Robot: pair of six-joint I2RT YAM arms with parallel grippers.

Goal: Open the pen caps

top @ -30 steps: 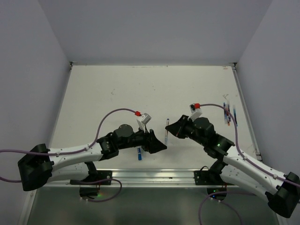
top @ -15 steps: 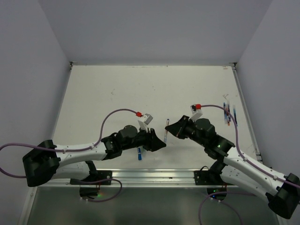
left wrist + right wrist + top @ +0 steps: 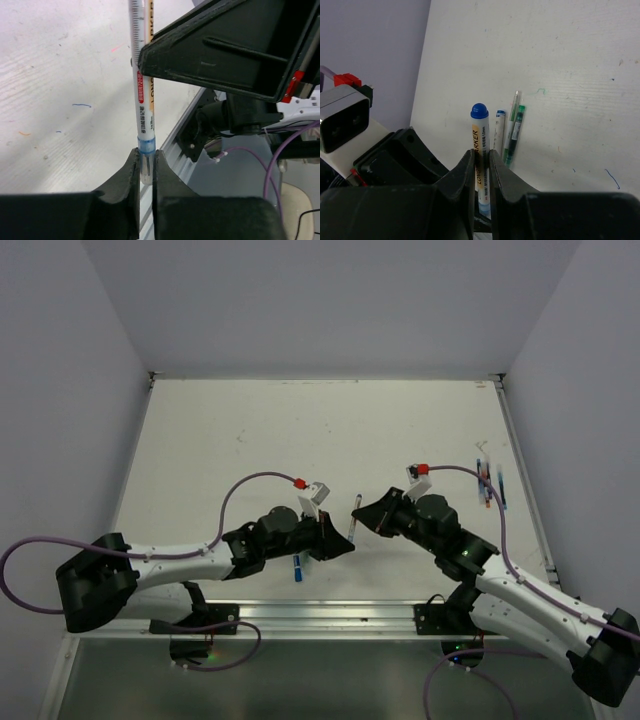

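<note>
My right tool (image 3: 481,162) clamps the pen (image 3: 142,100), left tool (image 3: 146,167) pinches its cap (image 3: 145,175); next I pull straight apart.

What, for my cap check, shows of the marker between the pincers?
The marker is a slim whitish plastic stick with a red-and-yellow label reading LONG MARKER. One end is rounded blue; the other has a blue band, then a clear cap. The right pincer clamps the barrel, the left pincer the cap.
</note>
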